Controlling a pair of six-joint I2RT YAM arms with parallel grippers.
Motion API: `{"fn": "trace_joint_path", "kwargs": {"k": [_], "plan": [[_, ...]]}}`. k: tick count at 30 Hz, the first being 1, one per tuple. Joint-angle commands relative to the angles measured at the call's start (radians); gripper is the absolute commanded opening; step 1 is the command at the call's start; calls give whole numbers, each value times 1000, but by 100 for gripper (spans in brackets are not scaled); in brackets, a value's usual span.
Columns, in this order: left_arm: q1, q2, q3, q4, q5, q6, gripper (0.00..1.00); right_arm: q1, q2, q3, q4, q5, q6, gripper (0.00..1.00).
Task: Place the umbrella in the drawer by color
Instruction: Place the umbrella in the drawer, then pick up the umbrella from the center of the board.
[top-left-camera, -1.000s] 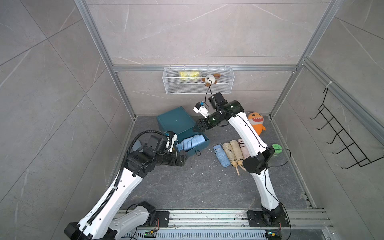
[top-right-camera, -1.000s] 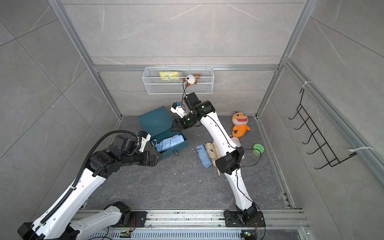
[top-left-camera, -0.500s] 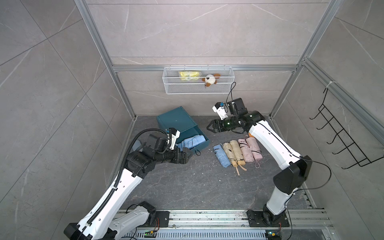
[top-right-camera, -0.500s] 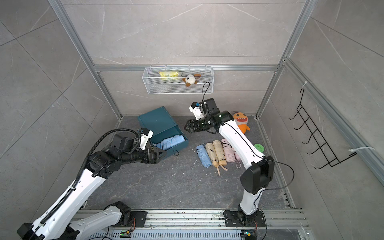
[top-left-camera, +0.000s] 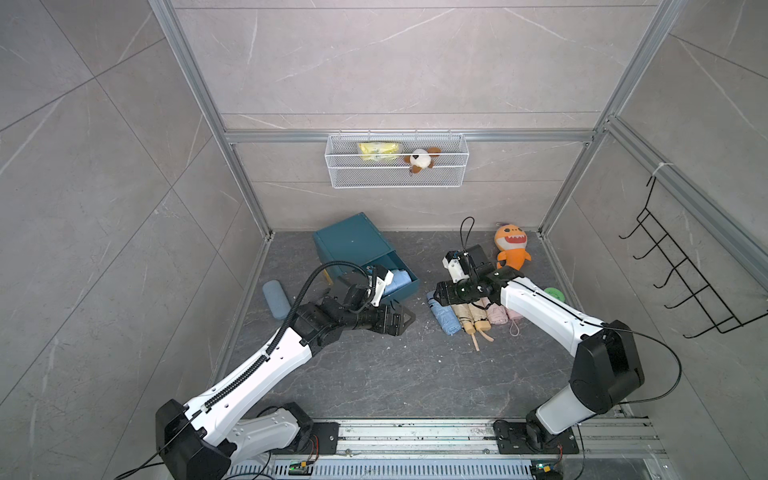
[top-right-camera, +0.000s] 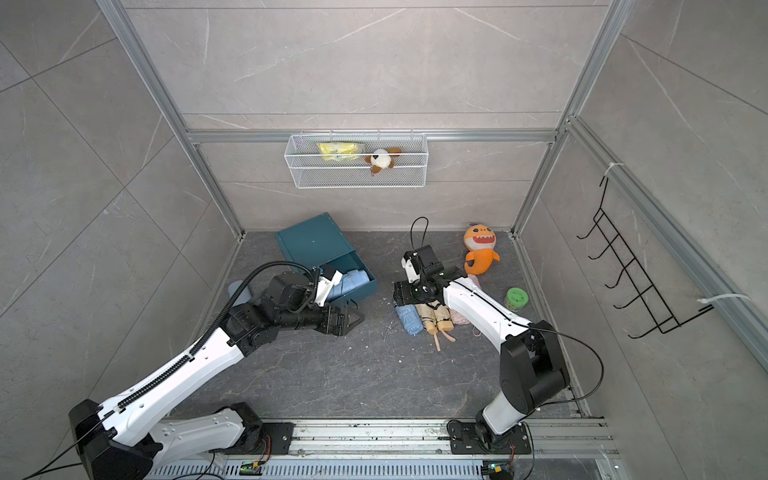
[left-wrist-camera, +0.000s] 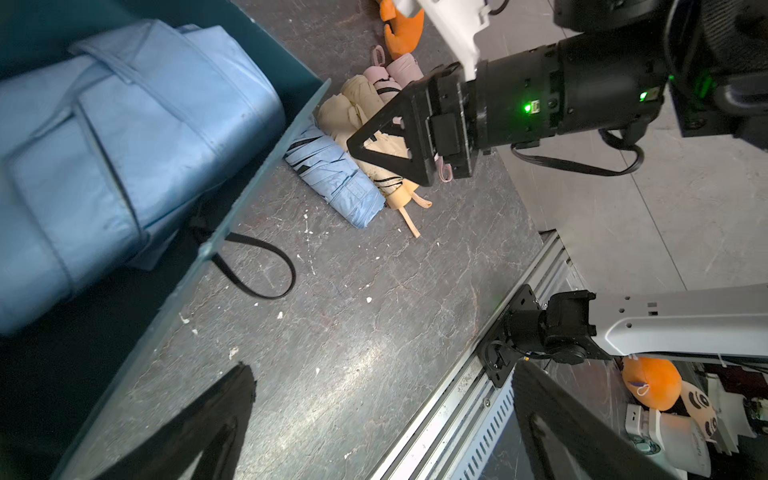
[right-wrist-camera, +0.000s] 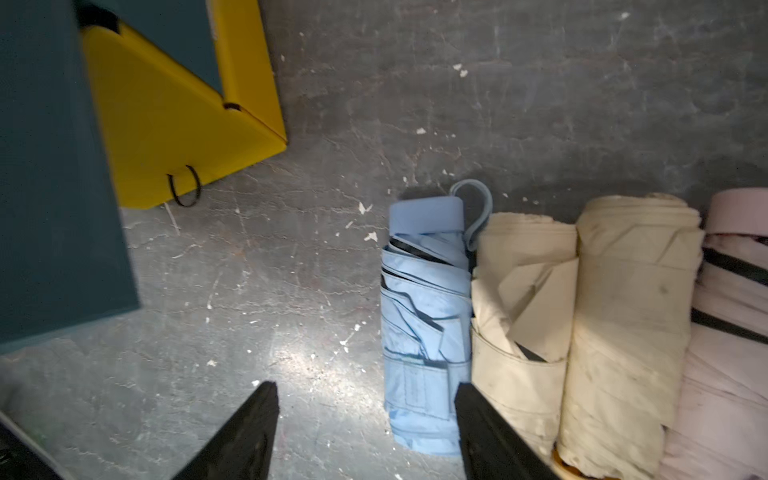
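Umbrella (right-wrist-camera: 424, 324): blue | strap label (right-wrist-camera: 415, 386) blurred | right claw (right-wrist-camera: 365, 384) spread, empty

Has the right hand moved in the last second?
Yes. The right hand moved away from the teal cabinet, toward the blue umbrella on the floor.

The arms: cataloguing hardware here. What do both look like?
Left arm and right arm: white links, black joints. A ribbed black hose loops over the left, a thin black cable trails the right. The left hand and right hand have black triangular fingers.
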Motion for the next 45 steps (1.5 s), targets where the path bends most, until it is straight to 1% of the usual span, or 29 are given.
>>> {"fn": "trace_joint_path", "kwargs": {"k": [1,13,22,31,42,45], "plan": [[-7,-7,-26,141,35,-30,100,3,40,-10,76,61,26,69],[-8,7,-50,211,64,-29,100,3,221,73,78,115,20,68],[-8,-17,-69,223,62,-24,100,11,318,132,61,103,14,67],[-8,-77,-95,248,65,-30,100,44,378,126,52,148,5,67],[-8,-75,-99,251,64,-35,100,82,431,155,-18,256,-17,66],[-8,-77,-100,252,61,-36,100,85,443,159,-27,265,-23,65]]}}
